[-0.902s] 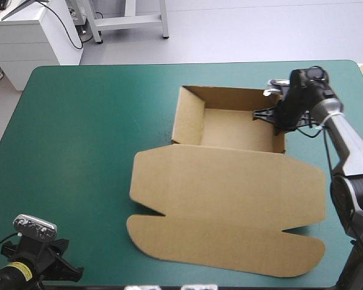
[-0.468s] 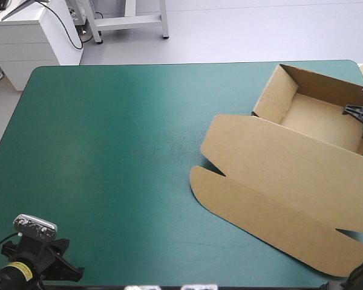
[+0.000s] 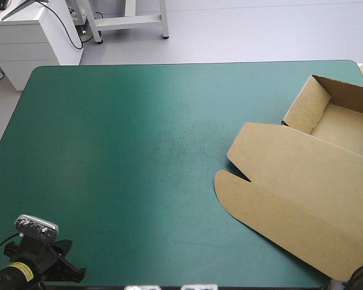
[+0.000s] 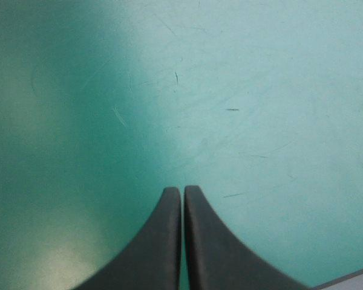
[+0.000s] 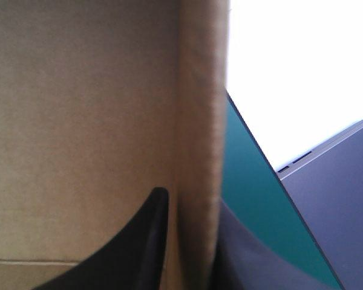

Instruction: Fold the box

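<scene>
The brown box lies at the table's right side as an open tray with raised walls, its lid spread flat toward the near edge. Part of it runs out of the high view on the right. My right gripper does not show in the high view. In its own view the black fingers are shut on an upright box wall, one finger on each face. My left gripper is shut and empty over bare teal-green cover, at the table's near left corner.
The table's right edge runs close beside the gripped wall, with floor beyond it. A white cabinet and a metal stand are beyond the far left corner. The teal-green cover stretches left of the box.
The box has slid far to the right across the table and turned a little. My right gripper has gone with it out of the high view. The left arm has not moved.
</scene>
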